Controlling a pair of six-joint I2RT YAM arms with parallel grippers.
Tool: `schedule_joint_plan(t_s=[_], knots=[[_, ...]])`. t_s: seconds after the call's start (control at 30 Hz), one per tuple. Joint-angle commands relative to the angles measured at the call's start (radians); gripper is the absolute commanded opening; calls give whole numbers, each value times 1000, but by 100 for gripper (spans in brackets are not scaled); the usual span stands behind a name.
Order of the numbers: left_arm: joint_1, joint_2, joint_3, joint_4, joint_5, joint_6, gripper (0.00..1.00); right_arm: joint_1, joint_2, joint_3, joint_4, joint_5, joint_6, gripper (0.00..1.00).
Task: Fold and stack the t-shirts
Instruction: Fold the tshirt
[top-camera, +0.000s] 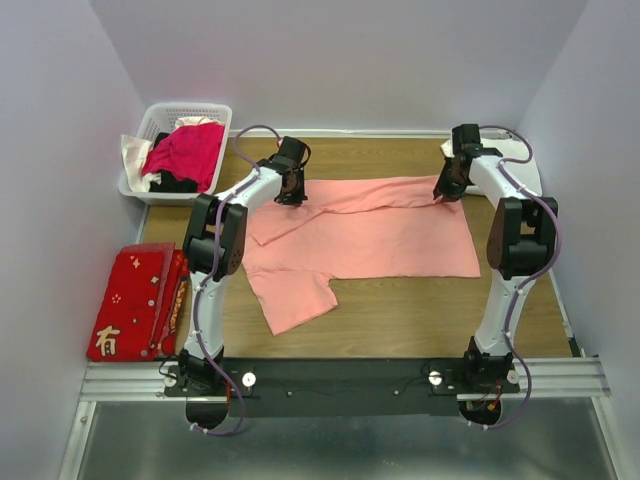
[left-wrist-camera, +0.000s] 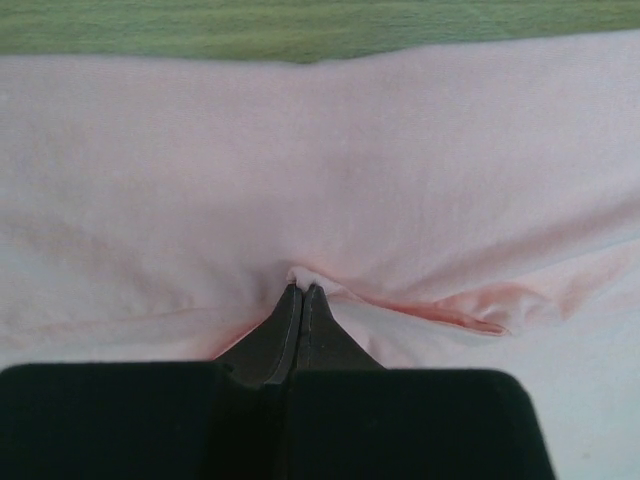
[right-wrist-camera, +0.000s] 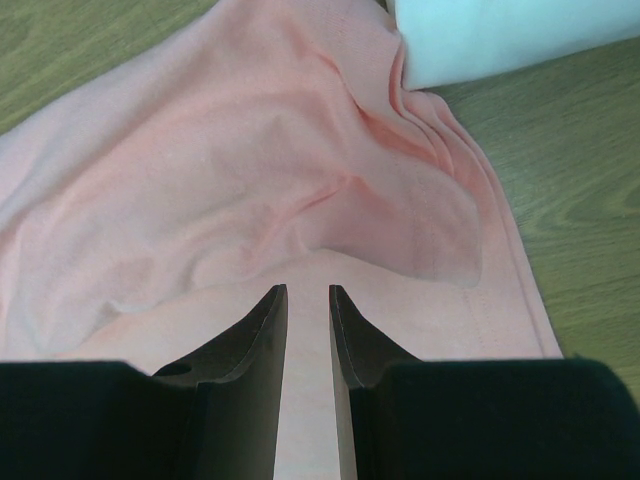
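Left wrist: left fingers (left-wrist-camera: 285, 335) together, pinching a fold of pink t-shirt (left-wrist-camera: 320, 150).
Right fingers (right-wrist-camera: 262, 335) slightly apart over same shirt, spread on counter (right-wrist-camera: 570, 200).

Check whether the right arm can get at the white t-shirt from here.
Probably yes. The white t-shirt lies just beyond the right gripper, past the pink t-shirt's bunched edge, with nothing between them, and the jaws stand apart and look empty.

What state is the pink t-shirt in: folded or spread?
Mostly spread: the pink t-shirt lies flat across the table, one sleeve out, only its far edge turned over.
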Motion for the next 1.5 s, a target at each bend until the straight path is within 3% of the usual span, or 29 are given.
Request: schedule_joint_plan(t_s=[0.0,0.43,0.83,1.07,1.47], knots=[[-20,-58,26,-44,-45,-2,0,6,-55,-27,12,2,12,32],[-106,-241,-111,-73,-91,-32,0,6,-112,-88,12,21,22,32],[-230,-343,-471,30,-79,-49,0,6,-141,-120,12,27,28,32],[-319,-387,-526,4,-184,-53,21,11,-136,-120,12,12,31,32],[-333,-594,-556,-51,-355,-133,23,20,-127,-131,12,8,26,32]])
